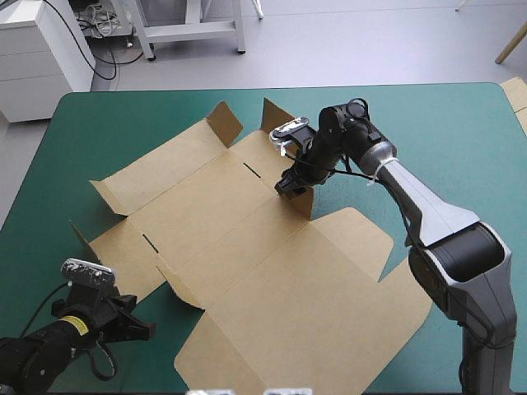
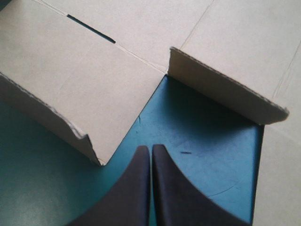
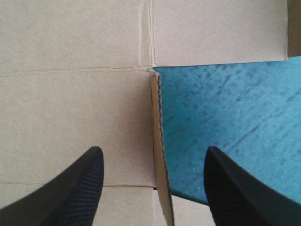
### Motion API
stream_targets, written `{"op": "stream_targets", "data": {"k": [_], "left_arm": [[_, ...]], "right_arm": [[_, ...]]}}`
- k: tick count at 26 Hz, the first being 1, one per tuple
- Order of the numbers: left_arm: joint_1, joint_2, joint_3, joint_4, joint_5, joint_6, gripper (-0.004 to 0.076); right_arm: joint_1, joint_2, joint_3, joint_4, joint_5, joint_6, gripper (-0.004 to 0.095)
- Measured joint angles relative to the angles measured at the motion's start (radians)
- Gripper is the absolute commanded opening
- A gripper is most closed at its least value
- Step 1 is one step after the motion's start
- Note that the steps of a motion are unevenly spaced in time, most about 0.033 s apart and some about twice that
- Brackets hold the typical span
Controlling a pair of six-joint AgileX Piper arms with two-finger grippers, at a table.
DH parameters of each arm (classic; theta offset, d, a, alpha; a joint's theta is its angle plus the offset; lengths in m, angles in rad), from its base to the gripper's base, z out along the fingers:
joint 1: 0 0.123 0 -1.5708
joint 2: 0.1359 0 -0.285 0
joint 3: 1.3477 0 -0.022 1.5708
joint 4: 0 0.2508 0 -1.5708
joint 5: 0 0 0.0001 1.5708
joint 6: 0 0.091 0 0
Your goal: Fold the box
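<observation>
Lab: teal-green table [image 1: 461, 123], white cabinet [image 1: 37, 49], cables [image 1: 100, 23] on grey floor [image 1: 354, 41].

Bright, even overhead light in the high view. Only thin, soft shadows along the lifted edges of the box [image 1: 247, 263]. No glare on the teal-green cover [image 1: 461, 132]. Left wrist view is dimmer: the raised flap [image 2: 221, 87] throws deep shade on the cover ahead of the left gripper [image 2: 151, 149]. Right wrist view is flat-lit, board even, with 0 hotspots.

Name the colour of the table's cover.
Teal-green; the cover shows best in the high view.
</observation>
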Motion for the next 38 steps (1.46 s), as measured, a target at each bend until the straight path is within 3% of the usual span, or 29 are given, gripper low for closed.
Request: {"op": "stream_targets", "data": {"k": [14,17,24,34,38], "left_arm": [[0.0,0.0,0.0,0.0,-0.001,0.0,-0.0008],[0.0,0.0,0.0,0.0,-0.001,0.0,-0.0008],[0.0,0.0,0.0,0.0,-0.001,0.0,-0.0008],[0.0,0.0,0.0,0.0,-0.001,0.0,-0.0008],[0.0,0.0,0.0,0.0,0.0,0.0,-0.0008]], "right_arm": [[0.0,0.056,0.0,-0.001,-0.027,-0.002,0.0575],[0.0,0.056,0.0,-0.001,-0.031,-0.002,0.0467],[0.0,0.057,0.0,-0.001,-0.022,-0.014,-0.002],[0.001,0.057,0.0,-0.019,-0.011,-0.054,-0.002],[0.002,0.057,0.0,-0.056,-0.082,-0.23,-0.002]]}}
